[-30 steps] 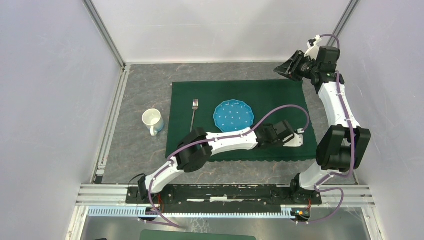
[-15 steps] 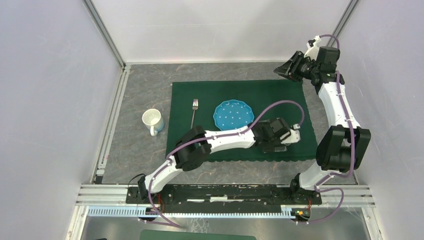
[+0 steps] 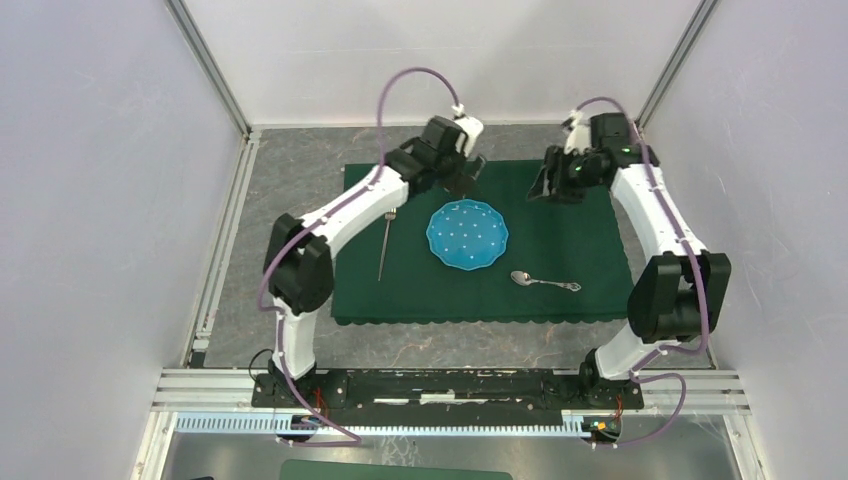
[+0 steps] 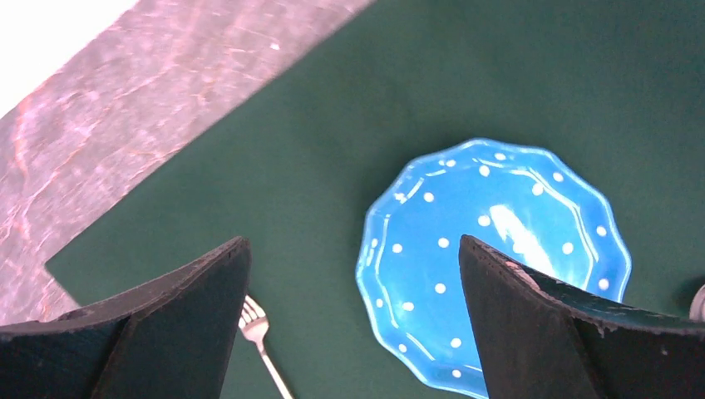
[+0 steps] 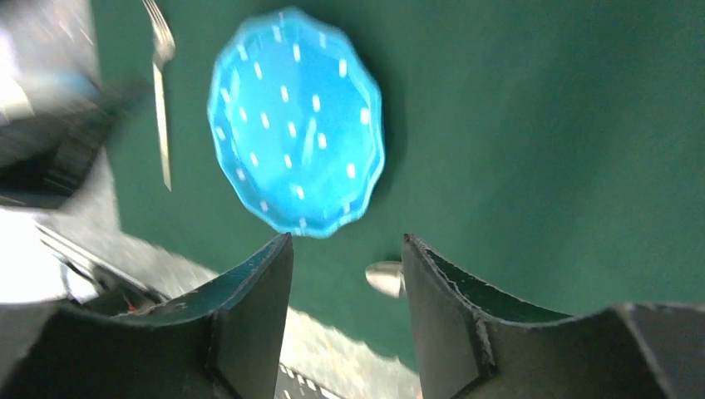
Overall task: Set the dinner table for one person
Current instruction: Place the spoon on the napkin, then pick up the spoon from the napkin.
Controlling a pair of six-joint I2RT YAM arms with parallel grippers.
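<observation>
Above the far side of the dinner table (image 3: pixel 290 175): left gripper (image 4: pixel 353 245) spread wide, right gripper (image 5: pixel 347 241) parted, both empty. On the green cloth (image 3: pixel 560 230) mid-table: plate (image 3: pixel 467 234), fork (image 3: pixel 385 245) left, spoon (image 3: pixel 545 282) near-right.

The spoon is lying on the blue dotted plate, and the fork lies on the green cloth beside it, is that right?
Not quite. The spoon is not on the blue dotted plate; it lies on the green cloth, apart from the plate, as the top external view shows. The fork does lie on the green cloth beside the plate.
</observation>
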